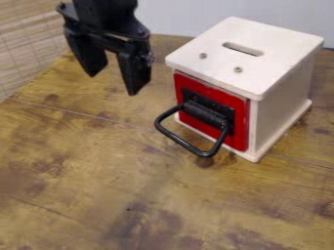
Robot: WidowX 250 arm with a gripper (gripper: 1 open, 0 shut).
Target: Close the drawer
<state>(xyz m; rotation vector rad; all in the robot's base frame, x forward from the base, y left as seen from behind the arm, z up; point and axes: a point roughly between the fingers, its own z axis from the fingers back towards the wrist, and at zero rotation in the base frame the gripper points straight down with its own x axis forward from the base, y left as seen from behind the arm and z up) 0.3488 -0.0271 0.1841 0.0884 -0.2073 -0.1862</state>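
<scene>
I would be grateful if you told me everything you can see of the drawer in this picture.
The drawer shows a red front around a black central panel, set in the side of the cream-white cabinet. A thick, glossy black loop handle juts out and slopes downward over the wooden table. It looks nearly or fully closed; this angle leaves that unsettled. The gripper is not touching it.

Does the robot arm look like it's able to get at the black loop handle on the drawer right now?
Probably yes: the handle juts out from the red front over bare tabletop, and nothing visible stands between it and the gripper, though depth is hard to judge.
</scene>
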